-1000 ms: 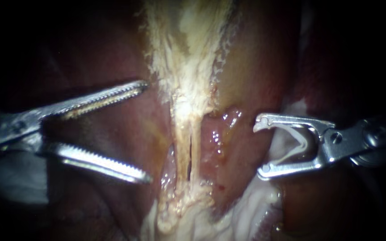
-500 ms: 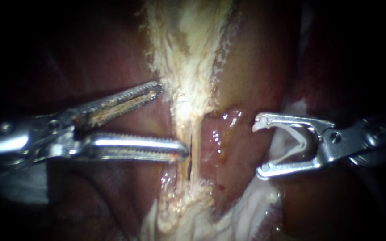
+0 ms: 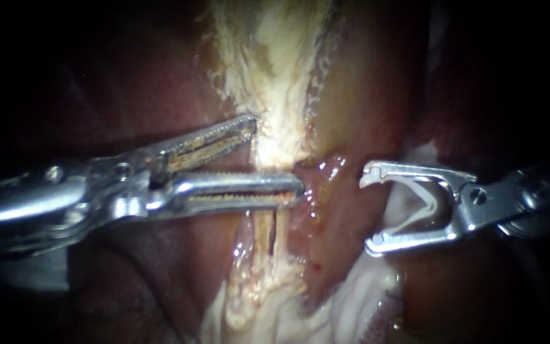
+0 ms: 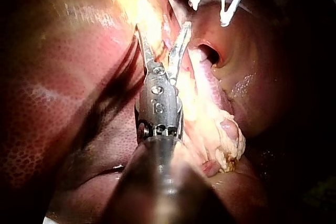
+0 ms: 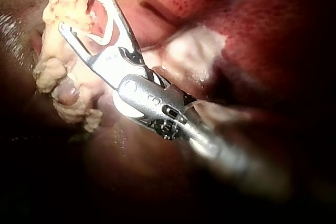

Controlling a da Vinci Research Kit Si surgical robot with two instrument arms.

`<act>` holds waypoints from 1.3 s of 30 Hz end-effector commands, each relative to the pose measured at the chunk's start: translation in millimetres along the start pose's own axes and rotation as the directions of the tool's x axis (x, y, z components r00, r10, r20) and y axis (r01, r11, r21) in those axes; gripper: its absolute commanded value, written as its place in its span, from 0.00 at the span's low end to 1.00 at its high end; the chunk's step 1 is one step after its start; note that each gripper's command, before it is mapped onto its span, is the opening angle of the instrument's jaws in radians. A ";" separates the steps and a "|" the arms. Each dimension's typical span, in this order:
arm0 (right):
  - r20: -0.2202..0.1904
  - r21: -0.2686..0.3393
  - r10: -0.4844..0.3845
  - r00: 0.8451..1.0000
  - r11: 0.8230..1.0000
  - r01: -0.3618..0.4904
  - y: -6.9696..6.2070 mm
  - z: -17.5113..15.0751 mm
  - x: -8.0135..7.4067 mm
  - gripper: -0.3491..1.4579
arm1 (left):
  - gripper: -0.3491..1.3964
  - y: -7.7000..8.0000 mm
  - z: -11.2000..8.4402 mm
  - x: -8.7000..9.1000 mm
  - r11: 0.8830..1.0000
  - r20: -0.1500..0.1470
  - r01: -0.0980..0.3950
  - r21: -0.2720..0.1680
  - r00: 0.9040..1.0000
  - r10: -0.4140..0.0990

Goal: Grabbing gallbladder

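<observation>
Gallbladder (image 3: 275,70) runs as a pale, ragged band from the top centre of the frame down to a thin neck at mid-frame, with dark red liver (image 4: 47,129) beside it. The left instrument (image 3: 275,153) reaches in from the left. Its end effector is narrowly parted, with one toothed jaw above the neck and one across it, probably to pinch where the tissue is slimmest. The right instrument (image 3: 370,211) hangs at centre right, clear of the band, its end effector spread wide around a white clip (image 3: 424,205).

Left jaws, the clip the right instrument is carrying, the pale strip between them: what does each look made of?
Left instrument jaws: polished bright metal with sharp glints and toothed inner faces. Clip: white and matte, probably plastic. Pale strip: soft, wet, fibrous tissue with frayed edges, possibly fatty; I can't confirm that.
</observation>
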 end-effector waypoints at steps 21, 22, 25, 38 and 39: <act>0.000 0.001 0.000 1.000 1.000 0.000 -0.1 0.0 0.2 0.51 | 0.28 2.6 0.2 1.2 0.988 -0.031 0.066 -0.140 0.997 -0.071; 0.000 0.001 0.000 1.000 1.000 0.000 -0.1 0.0 0.2 0.51 | 0.27 2.7 0.3 1.3 0.988 -0.036 0.065 -0.143 0.997 -0.071; 0.000 0.001 0.000 1.000 1.000 0.000 -0.1 0.0 0.2 0.51 | 0.22 3.0 0.5 1.6 0.987 -0.047 0.065 -0.147 0.996 -0.072; 0.000 0.001 0.000 1.000 1.000 0.000 -0.1 0.0 0.2 0.51 | 0.00 3.3 0.7 2.9 0.986 -0.103 0.064 -0.153 0.991 -0.080; 0.000 0.001 0.000 1.000 1.000 0.000 -0.1 0.0 0.2 0.51 | 0.00 3.1 0.5 2.8 0.986 -0.104 0.064 -0.152 0.991 -0.081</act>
